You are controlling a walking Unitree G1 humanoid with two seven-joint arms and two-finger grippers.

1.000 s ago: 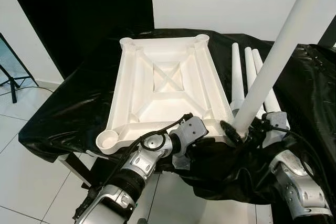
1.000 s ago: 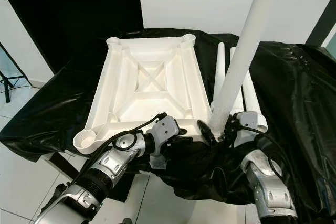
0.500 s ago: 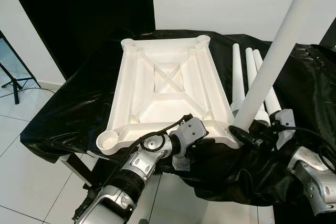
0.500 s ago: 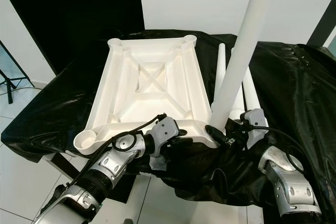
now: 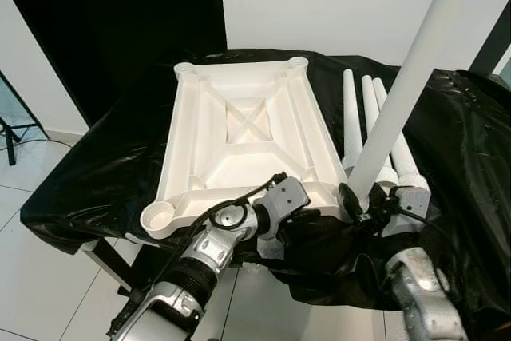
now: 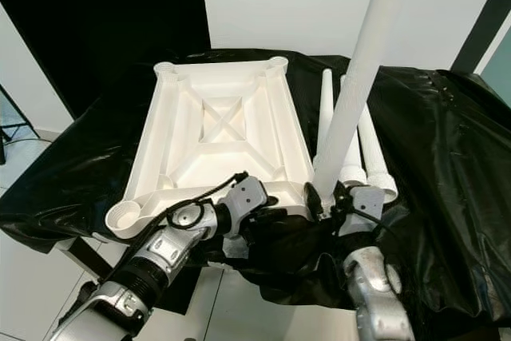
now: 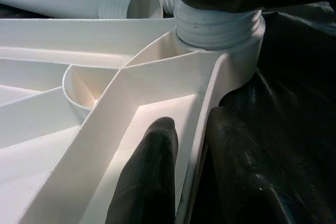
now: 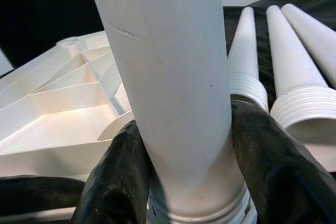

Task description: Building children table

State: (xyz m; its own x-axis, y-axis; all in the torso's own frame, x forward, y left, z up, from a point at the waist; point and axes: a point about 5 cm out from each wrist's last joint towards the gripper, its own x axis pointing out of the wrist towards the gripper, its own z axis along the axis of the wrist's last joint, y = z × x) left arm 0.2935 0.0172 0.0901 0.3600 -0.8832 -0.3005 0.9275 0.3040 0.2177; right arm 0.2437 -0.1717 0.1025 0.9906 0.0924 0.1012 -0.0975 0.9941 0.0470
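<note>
The white table top [image 5: 182, 129] lies upside down on a black-covered surface. One white leg [image 5: 399, 93] stands upright in its near right corner socket [image 7: 218, 24], threaded end down. My right gripper [image 8: 191, 177] is shut on that leg just above the threads, a black finger [image 8: 115, 182] on each side. My left gripper [image 7: 191, 177] is shut on the table top's near rim, close to that corner, one finger [image 7: 152, 177] inside and one outside. The near left corner socket [image 5: 160, 217] is empty.
Three more white legs [image 5: 375, 125] lie side by side on the black cover [image 5: 104, 165], right of the table top, threaded ends toward me. A dark door [image 5: 120, 21] and white wall stand behind. Tiled floor [image 5: 40, 277] lies below at the left.
My right forearm has swung from the far right to below the leg's base, the gripper staying on the leg. The leg stays upright in its socket. The left gripper has not moved; the camera shifted slightly.
</note>
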